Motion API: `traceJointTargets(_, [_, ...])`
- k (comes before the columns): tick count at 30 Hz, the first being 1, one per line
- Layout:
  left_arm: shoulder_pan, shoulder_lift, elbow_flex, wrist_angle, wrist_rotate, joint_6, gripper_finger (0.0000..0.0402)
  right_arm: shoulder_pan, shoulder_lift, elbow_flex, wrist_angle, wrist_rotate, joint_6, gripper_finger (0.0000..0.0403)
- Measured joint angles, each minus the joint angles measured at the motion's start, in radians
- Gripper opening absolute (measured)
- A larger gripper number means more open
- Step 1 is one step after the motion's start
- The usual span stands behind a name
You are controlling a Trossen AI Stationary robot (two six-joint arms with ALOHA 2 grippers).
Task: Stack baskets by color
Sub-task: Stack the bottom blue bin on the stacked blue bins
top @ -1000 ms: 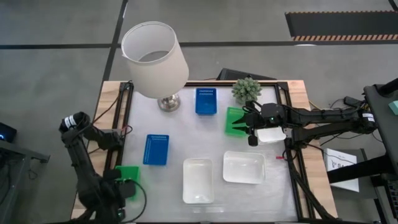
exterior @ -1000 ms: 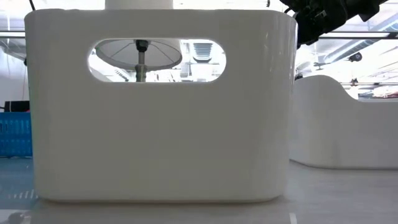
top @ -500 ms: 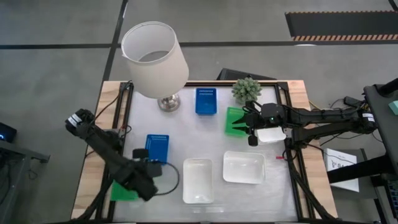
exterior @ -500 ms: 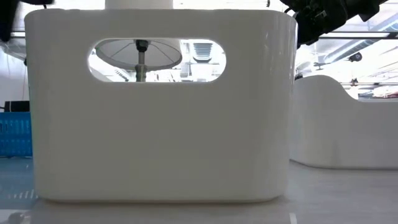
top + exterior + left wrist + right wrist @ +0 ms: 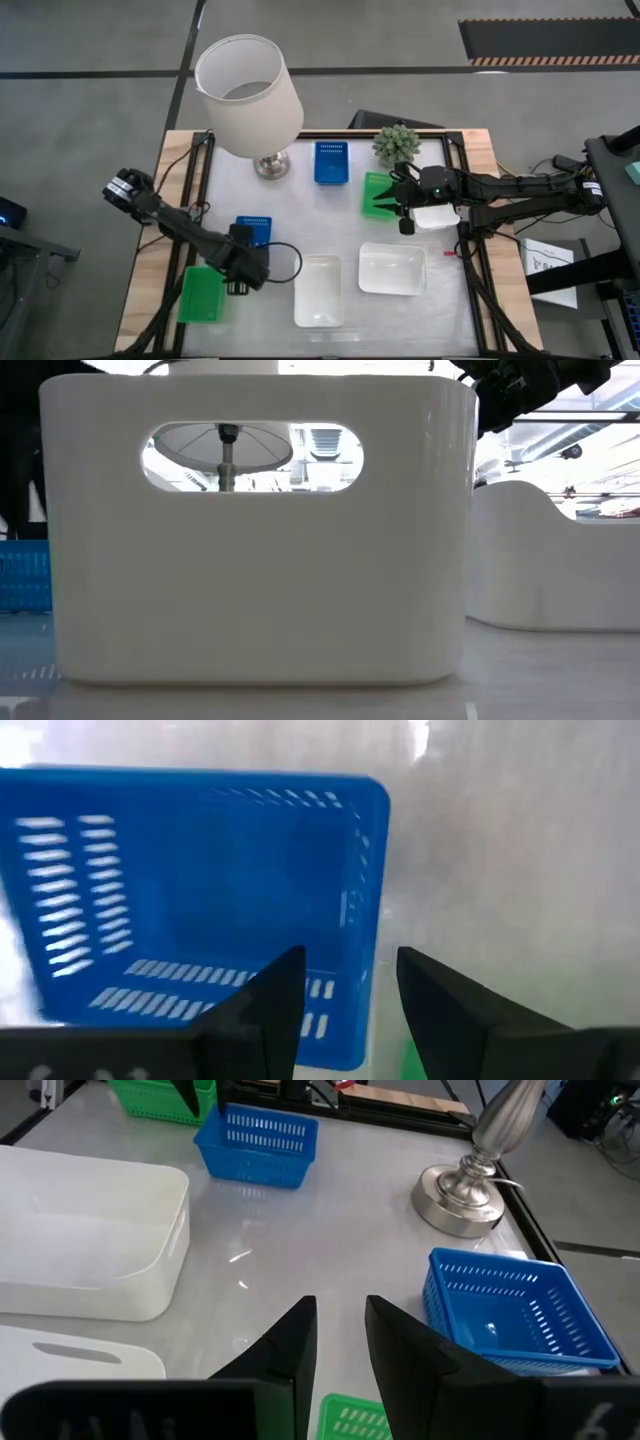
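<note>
My left gripper (image 5: 246,268) hangs open, pointing down over the near end of a blue basket (image 5: 255,225). In the left wrist view its fingers (image 5: 350,982) stand on either side of that blue basket's end wall (image 5: 368,920), above it; I see no touch. A green basket (image 5: 203,293) lies flat at the near left. A second blue basket (image 5: 331,162) rests farther back. My right gripper (image 5: 388,203) waits above another green basket (image 5: 376,185), its fingers (image 5: 337,1335) a narrow gap apart with nothing between. Two white baskets (image 5: 318,290) (image 5: 392,268) stand near the front, a third (image 5: 437,215) under the right arm.
A white lamp (image 5: 248,95) stands at the far left, its metal base (image 5: 468,1188) close to the far blue basket. A small potted plant (image 5: 396,143) sits at the back. In the low view one white basket (image 5: 250,540) hides most of the table.
My left gripper has swung from the near-left corner, above the green basket, toward the table's right and far side, sinking and rolling its wrist. It now hangs over the near blue basket's end. The green basket lies uncovered. Nothing else has moved.
</note>
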Motion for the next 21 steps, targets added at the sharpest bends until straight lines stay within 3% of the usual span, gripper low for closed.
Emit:
traceJointTargets(9, [0.002,-0.08,-0.15,0.173,0.036,-0.001,0.0134,0.0,0.0,0.0,0.002,0.003,-0.006,0.0082])
traceJointTargets(13, [0.002,-0.081,-0.167,0.173,0.035,-0.001,0.0095,0.0,0.0,0.0,0.002,0.003,-0.006,0.0082])
traceJointTargets(18, [0.003,-0.079,-0.163,0.172,0.035,-0.001,0.0018,0.0,0.0,0.0,0.002,0.003,-0.006,0.0082])
traceJointTargets(21, [0.003,-0.081,-0.133,0.168,0.017,0.001,0.0006,0.0,0.0,0.0,-0.001,0.003,-0.007,0.0082])
